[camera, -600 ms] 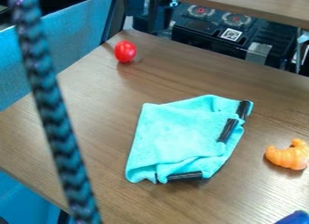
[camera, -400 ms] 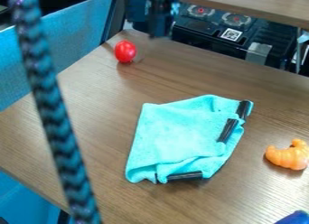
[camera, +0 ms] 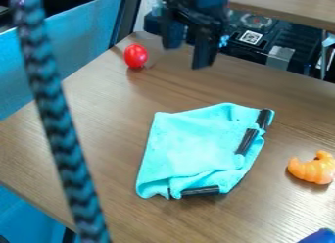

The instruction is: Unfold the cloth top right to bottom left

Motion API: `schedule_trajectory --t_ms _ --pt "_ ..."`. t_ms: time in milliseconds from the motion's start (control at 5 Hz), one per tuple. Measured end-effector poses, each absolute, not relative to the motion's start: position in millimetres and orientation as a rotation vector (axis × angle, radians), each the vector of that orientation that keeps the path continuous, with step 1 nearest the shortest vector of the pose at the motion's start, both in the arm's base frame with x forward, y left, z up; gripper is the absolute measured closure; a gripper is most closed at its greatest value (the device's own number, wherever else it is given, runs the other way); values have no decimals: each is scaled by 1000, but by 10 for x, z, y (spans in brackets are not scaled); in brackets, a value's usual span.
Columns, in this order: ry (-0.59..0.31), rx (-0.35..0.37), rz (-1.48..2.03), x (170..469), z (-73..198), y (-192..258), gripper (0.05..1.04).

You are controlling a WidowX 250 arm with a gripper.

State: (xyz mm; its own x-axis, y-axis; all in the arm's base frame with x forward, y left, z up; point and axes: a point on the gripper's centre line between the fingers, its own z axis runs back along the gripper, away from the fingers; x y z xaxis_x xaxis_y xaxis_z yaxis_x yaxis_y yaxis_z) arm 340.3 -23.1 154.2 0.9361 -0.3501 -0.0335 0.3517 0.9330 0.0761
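Hanging near 12 o'clock in the view, the black two-finger gripper (camera: pixel 186 56) is released, its fingers standing apart with nothing between them, above the far part of the wood-grain table (camera: pixel 98 114). The turquoise cloth (camera: pixel 186 146) lies on the table just off the view's centre towards 5 o'clock, well apart from the gripper. It is folded over itself, with creases and a tucked layer along its near edge. Reckoned from the cloth's middle, one black strip (camera: pixel 264 118) sits at 2 o'clock, a second black strip (camera: pixel 247 141) between 2 and 3, and a third black strip (camera: pixel 200 191) at 6.

A red round object (camera: pixel 136 56) rests on the table at the view's 11 o'clock, and an orange croissant-shaped toy (camera: pixel 313 168) at 4. A blue object (camera: pixel 319 236) is cut off between 4 and 5. A dark braided cord (camera: pixel 60 124) runs from 11 down to 7 o'clock.
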Motion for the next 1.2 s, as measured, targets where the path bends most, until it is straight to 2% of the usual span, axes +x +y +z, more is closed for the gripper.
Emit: schedule_trajectory --t_ms 400,600,1000,1200 --pt "-15 156 -259 3464 1081 -787 83" --pt "-111 180 -98 3561 1033 -840 83" --pt "-174 274 -29 3499 658 -1011 83" --pt "-186 280 5 3524 530 -1016 83"
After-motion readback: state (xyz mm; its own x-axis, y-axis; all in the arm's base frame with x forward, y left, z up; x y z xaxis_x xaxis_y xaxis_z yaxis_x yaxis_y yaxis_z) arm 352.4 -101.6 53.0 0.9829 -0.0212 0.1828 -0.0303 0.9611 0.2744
